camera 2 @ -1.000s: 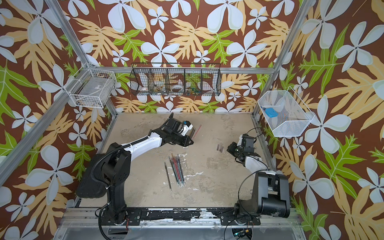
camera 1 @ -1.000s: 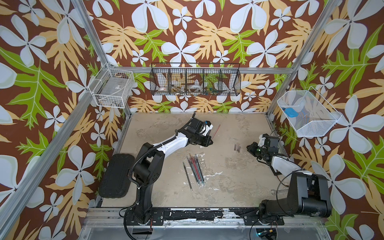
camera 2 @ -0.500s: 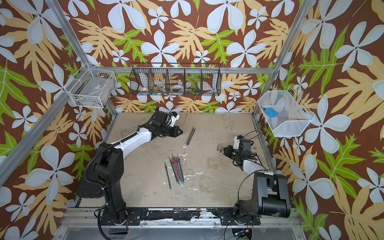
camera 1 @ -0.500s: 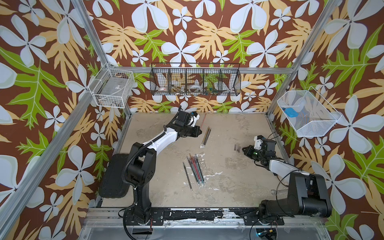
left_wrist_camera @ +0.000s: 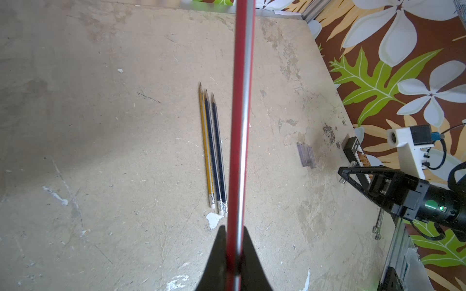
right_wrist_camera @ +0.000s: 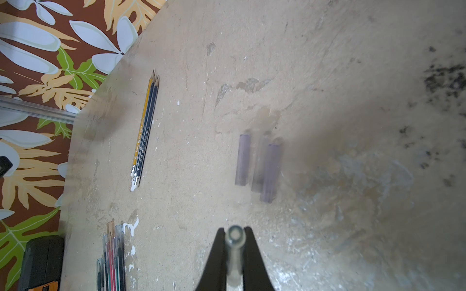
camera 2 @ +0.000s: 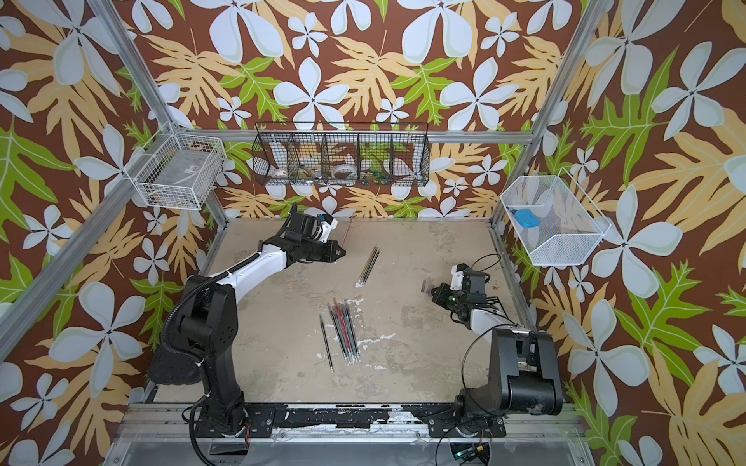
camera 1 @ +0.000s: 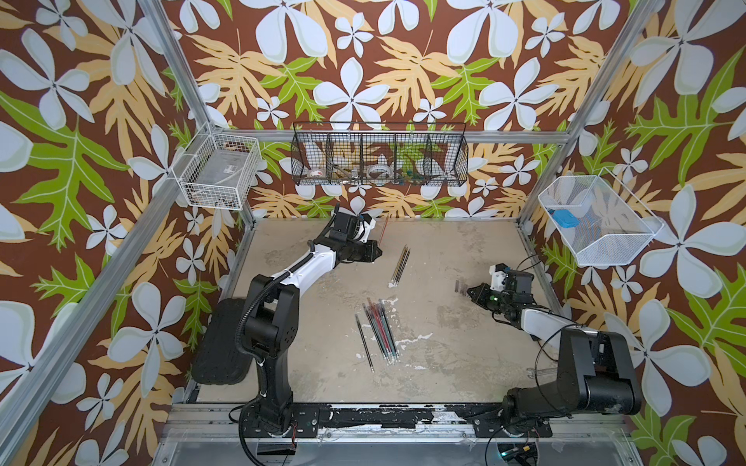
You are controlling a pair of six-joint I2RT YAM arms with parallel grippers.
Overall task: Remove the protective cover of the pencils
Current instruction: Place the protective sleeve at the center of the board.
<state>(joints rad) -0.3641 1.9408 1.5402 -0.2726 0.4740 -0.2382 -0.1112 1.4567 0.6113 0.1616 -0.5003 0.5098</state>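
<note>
Left gripper: clamped on red pencil, held clear of table. Right gripper: pinched on one clear cap, near three loose caps. Advice: lower cap flat alongside them, release low. Capped pencils lie centre-front.

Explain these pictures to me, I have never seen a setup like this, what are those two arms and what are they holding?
Two robot arms stand at a table, each ending in a two-fingered gripper. Two pictures look down from above; the other two come from cameras on the wrists. The left gripper is shut on a red pencil, the right gripper on a clear cap. On the table lie three bare pencils, a few loose caps and a bunch of capped pencils.
</note>
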